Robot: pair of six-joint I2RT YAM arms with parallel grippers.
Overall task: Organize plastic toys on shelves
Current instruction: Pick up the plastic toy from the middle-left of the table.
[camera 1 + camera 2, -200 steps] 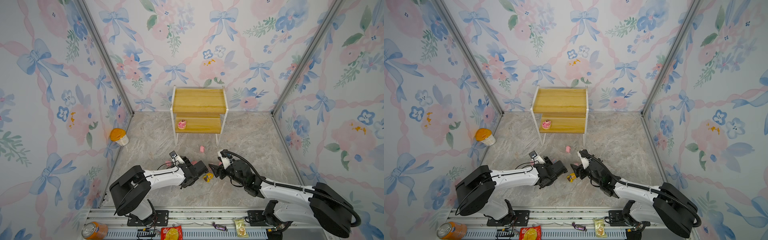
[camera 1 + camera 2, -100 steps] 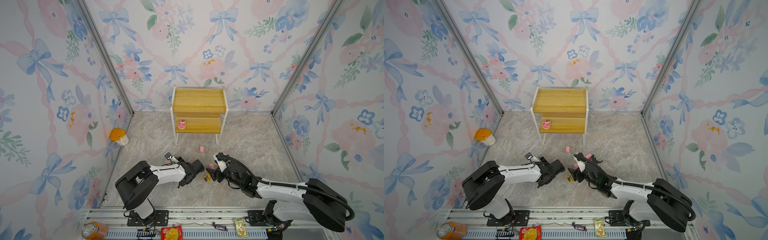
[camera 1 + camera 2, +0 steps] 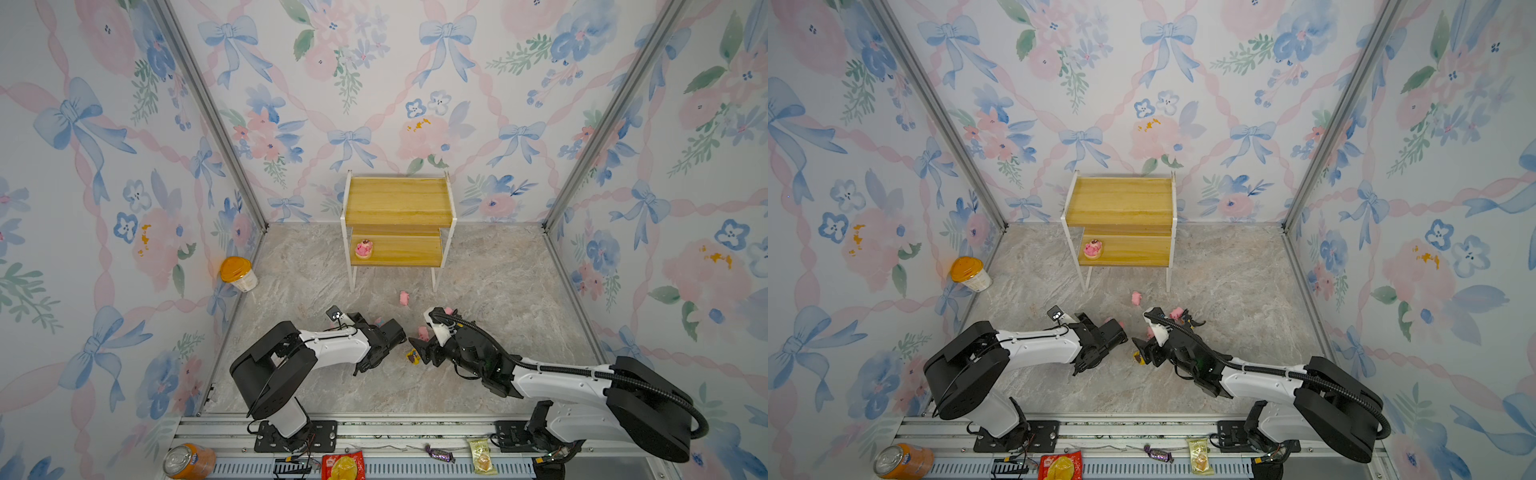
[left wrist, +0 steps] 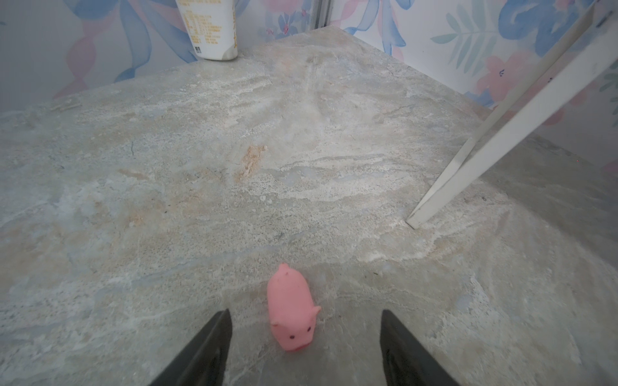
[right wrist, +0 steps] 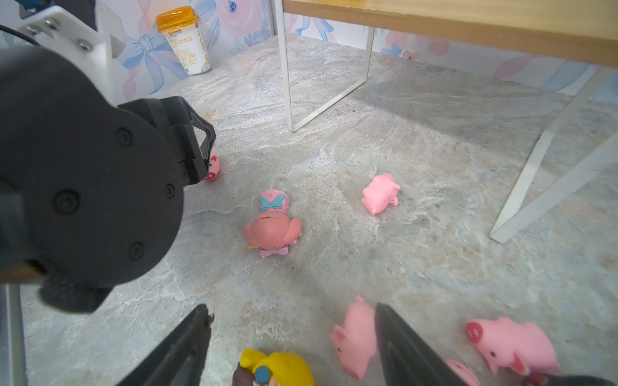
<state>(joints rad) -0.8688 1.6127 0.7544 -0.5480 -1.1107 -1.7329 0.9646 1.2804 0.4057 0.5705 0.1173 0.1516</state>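
Observation:
The shelves point(image 3: 398, 203) point(image 3: 1119, 203) stand at the back, with a pink pig on a round base point(image 3: 364, 248) on the lower board. Low over the floor my left gripper point(image 3: 379, 325) point(image 4: 304, 314) is open, and a small pink pig point(image 4: 290, 312) lies between its fingers, untouched. My right gripper point(image 3: 415, 350) point(image 5: 291, 307) is open too, with the yellow-haired doll point(image 5: 279, 367) point(image 3: 413, 356) lying between its fingers and a pig point(image 5: 355, 334) against one of them. The pink blue-hatted figure point(image 5: 271, 224) point(image 3: 423, 332) and more pigs point(image 5: 381, 193) point(image 5: 513, 344) lie on the floor nearby.
An orange-lidded cup point(image 3: 237, 272) point(image 5: 184, 40) stands by the left wall. The rack's white legs point(image 4: 468, 160) point(image 5: 287, 83) reach the floor just beyond the toys. An orange can point(image 3: 189, 459) and snack packets point(image 3: 343, 465) lie on the front rail. My two grippers are close together.
The left gripper's jaws have spread wider around the small pig. The right gripper has come down and leftward over the yellow-haired doll.

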